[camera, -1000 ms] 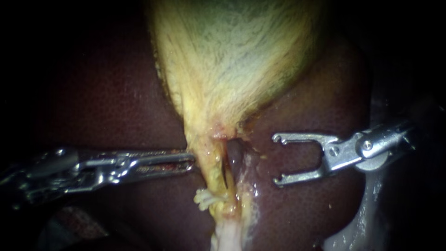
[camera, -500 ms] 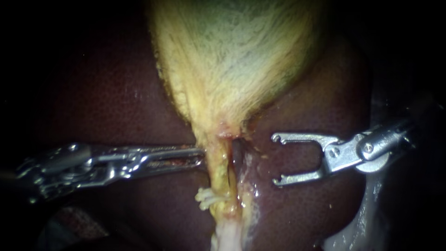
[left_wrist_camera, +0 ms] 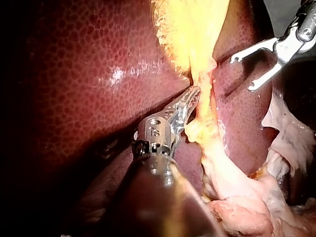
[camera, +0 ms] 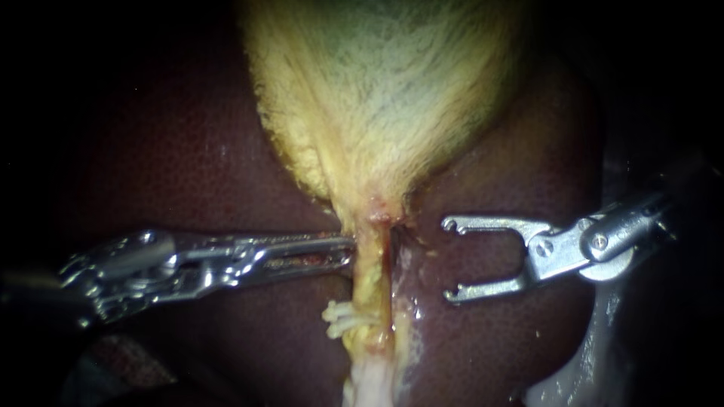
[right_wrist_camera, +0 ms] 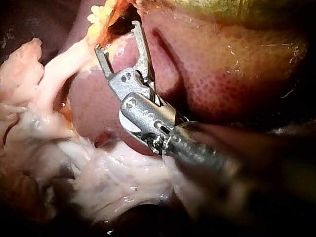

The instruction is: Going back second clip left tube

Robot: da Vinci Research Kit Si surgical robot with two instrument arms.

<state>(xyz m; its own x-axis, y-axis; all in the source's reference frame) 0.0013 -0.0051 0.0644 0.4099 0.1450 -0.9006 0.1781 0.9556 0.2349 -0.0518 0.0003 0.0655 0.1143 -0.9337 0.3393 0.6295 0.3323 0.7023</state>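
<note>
The yellow-green gallbladder (camera: 385,90) narrows to a yellow tube (camera: 369,279) that runs down over the dark liver (camera: 188,166). My left instrument (camera: 348,252) comes in from the left. Its jaws lie together, and their tips are shut on the tube's left edge just below the gallbladder's neck (left_wrist_camera: 197,96). My right instrument (camera: 450,260) stands apart to the right of the tube, over the liver, with its jaws wide open and nothing between them (right_wrist_camera: 116,35). It also shows open in the left wrist view (left_wrist_camera: 242,74). A frayed whitish tuft (camera: 339,316) sticks out of the tube lower down.
Pale, wet fatty tissue (camera: 369,384) trails from the tube's lower end and lies heaped beside the liver (right_wrist_camera: 98,177). A shiny pale surface (camera: 596,354) borders the liver at the lower right.
My left instrument has moved right and taken the tube's edge with it. The dark gap beside the tube has closed. My right instrument has hardly moved.
</note>
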